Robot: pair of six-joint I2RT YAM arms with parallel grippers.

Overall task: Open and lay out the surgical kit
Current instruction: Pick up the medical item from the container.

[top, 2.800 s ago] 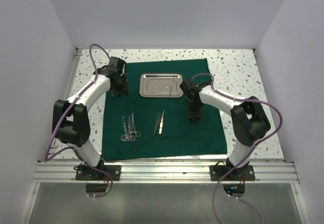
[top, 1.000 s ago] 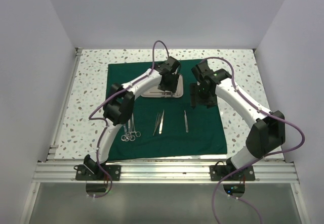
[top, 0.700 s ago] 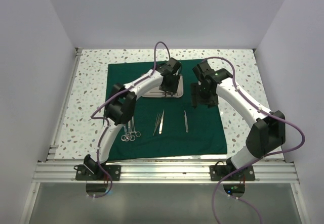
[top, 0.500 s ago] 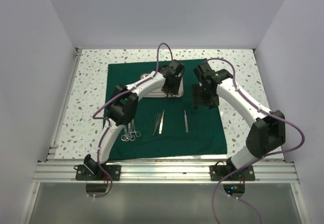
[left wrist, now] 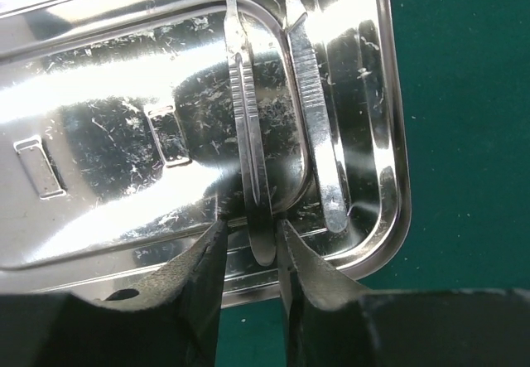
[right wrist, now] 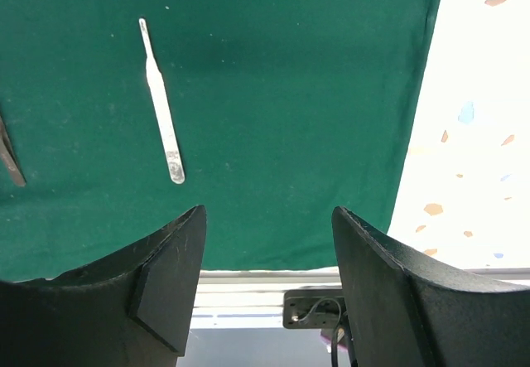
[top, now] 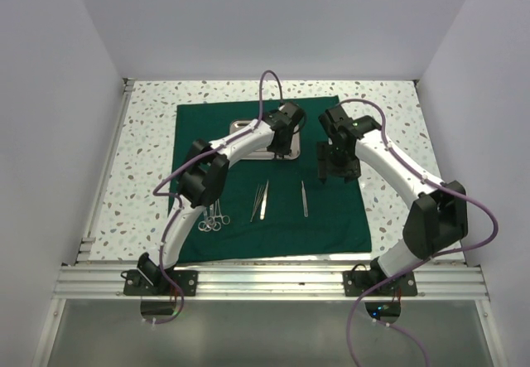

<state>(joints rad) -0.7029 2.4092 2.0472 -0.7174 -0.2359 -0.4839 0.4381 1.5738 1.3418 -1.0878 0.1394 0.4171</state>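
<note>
The dark green cloth [top: 331, 218] lies spread on the table with the steel tray [top: 240, 127] at its far side. Two slim silver instruments lie in the tray's right end [left wrist: 397, 135]. My left gripper [left wrist: 252, 224] straddles the near end of the left instrument [left wrist: 248, 135], its jaws narrow, with thin gaps showing on both sides. The other instrument [left wrist: 315, 110] lies just to its right. My right gripper [right wrist: 269, 210] hangs open and empty above the cloth [right wrist: 290, 94], right of the tray. One silver instrument [right wrist: 161, 106] lies alone on the cloth.
Tweezers [top: 261, 200] and ringed scissors or forceps [top: 214, 214] lie on the cloth's front left. The speckled table [top: 389, 127] shows around the cloth. White walls close in three sides, and an aluminium rail [top: 273, 280] runs along the near edge.
My left gripper has slid right along the tray and its jaws have narrowed around the instrument's end. My right gripper has shifted slightly and opened.
</note>
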